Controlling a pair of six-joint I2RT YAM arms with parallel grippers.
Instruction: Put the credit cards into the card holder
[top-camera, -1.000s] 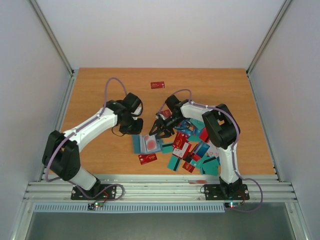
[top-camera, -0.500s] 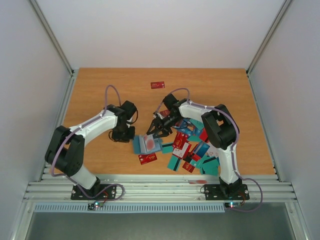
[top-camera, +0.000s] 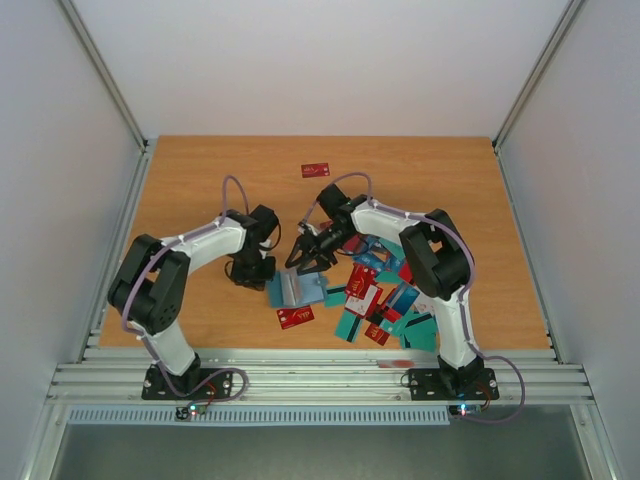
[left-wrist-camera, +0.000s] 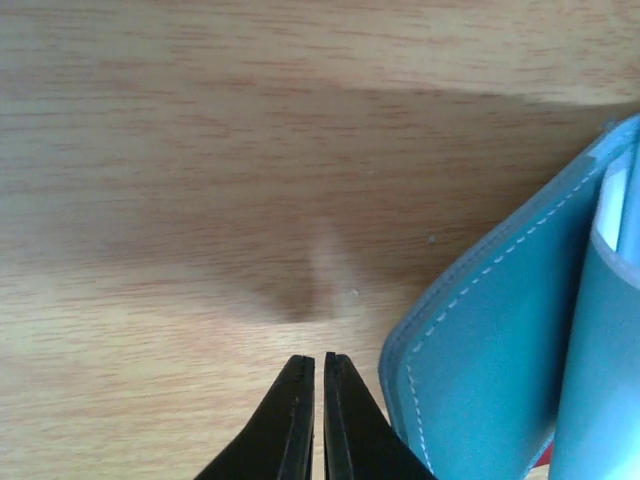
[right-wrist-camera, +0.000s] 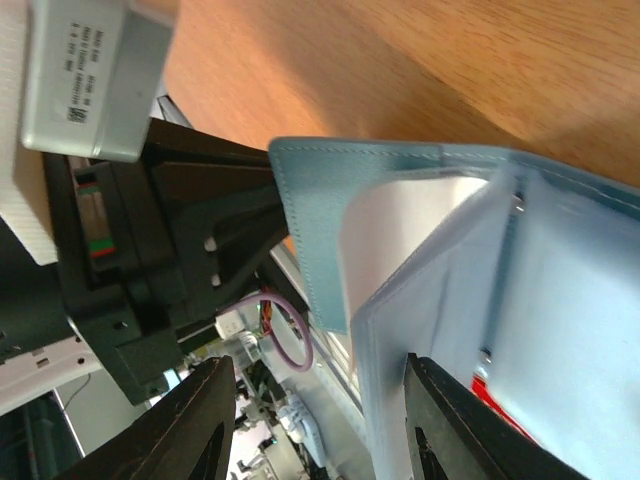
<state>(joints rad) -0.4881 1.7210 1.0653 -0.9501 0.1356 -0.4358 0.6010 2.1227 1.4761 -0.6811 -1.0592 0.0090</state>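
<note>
The teal card holder (top-camera: 292, 291) lies open on the table in front of both arms. My left gripper (top-camera: 252, 274) is shut with nothing in it, its tips (left-wrist-camera: 312, 358) low over the wood beside the holder's stitched left edge (left-wrist-camera: 490, 330). My right gripper (top-camera: 303, 262) stands open over the holder (right-wrist-camera: 330, 200). One finger (right-wrist-camera: 450, 420) rests against a raised greyish-blue pocket leaf (right-wrist-camera: 430, 300), the other finger (right-wrist-camera: 200, 420) is out past the holder's edge. A white card (right-wrist-camera: 400, 225) shows inside the fold. The other credit cards (top-camera: 385, 295) lie heaped to the right.
A single red card (top-camera: 315, 170) lies far back on the table. Another red card (top-camera: 295, 317) sits just in front of the holder. The metal rail (top-camera: 320, 375) runs along the near edge, and white walls close in both sides.
My left gripper has come nearer and lower, down to the holder's left edge. My right gripper has shifted left over the holder, and the red-marked pocket is now covered.
</note>
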